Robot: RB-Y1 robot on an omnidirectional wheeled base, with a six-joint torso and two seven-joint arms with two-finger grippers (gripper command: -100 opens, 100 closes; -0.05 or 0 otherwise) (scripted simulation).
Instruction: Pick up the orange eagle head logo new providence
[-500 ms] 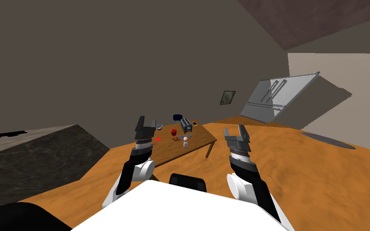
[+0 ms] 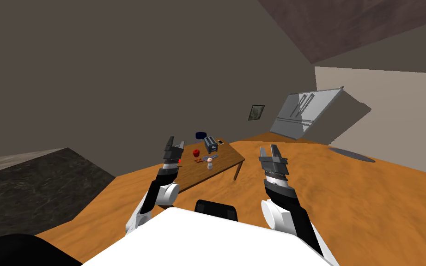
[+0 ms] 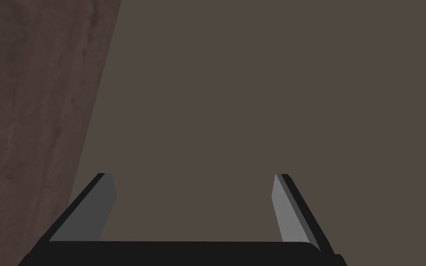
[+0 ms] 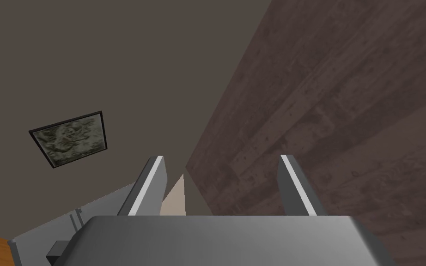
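A wooden table (image 2: pixel 228 159) stands some way ahead of me in the head view. A small flat orange-brown piece (image 2: pixel 198 160) lies on it, too small to read any logo. Around it stand a red apple (image 2: pixel 196 152), a grey toaster (image 2: pixel 210 144) and a white shaker (image 2: pixel 210 164). My left gripper (image 2: pixel 174 144) is raised in front of the table's left end, open and empty (image 3: pixel 193 203). My right gripper (image 2: pixel 270 151) is held up to the right of the table, open and empty as well (image 4: pixel 223 184). Both are well short of the things on the table.
A phone (image 2: pixel 221 142) sits at the table's far end, and a dark blue stool stands behind the table. A dark stone counter (image 2: pixel 36 184) runs along my left. A grey fridge (image 2: pixel 302 113) stands against the far wall, and a grey round mat (image 2: pixel 350 154) lies on the orange floor at the right.
The whole head view has slid left, so I have turned a little right. My left hand has shifted right and twisted, now covering the table's left end. The right arm holds still.
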